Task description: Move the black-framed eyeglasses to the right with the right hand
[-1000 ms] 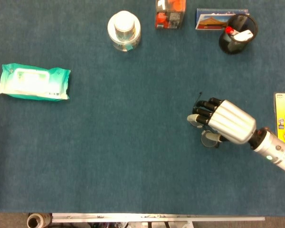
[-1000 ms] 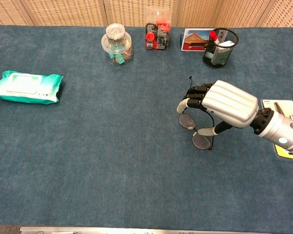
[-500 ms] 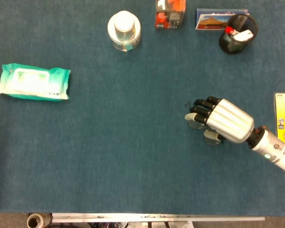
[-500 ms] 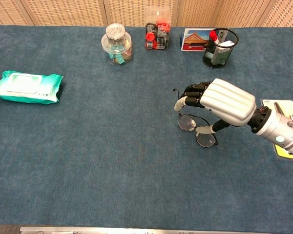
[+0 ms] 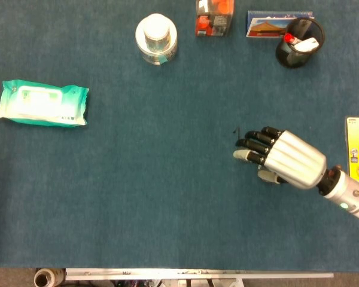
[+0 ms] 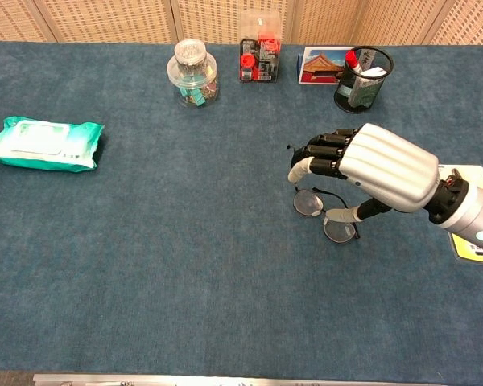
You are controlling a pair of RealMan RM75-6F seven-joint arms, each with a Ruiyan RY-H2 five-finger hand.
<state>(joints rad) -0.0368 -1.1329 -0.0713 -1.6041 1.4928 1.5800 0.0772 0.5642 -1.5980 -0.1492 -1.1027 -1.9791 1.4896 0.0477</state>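
So my right hand (image 6: 378, 173) hovers curled over the thin black-framed round-lens eyeglasses (image 6: 326, 215), thumb not touching; they're not gripped. Light, fragile wire, so I'd pinch the bridge.

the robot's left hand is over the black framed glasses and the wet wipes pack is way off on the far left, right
Not quite: it is the right hand over the black-framed eyeglasses, as the chest view shows. The left hand is not in view. The wet wipes pack is indeed far left.
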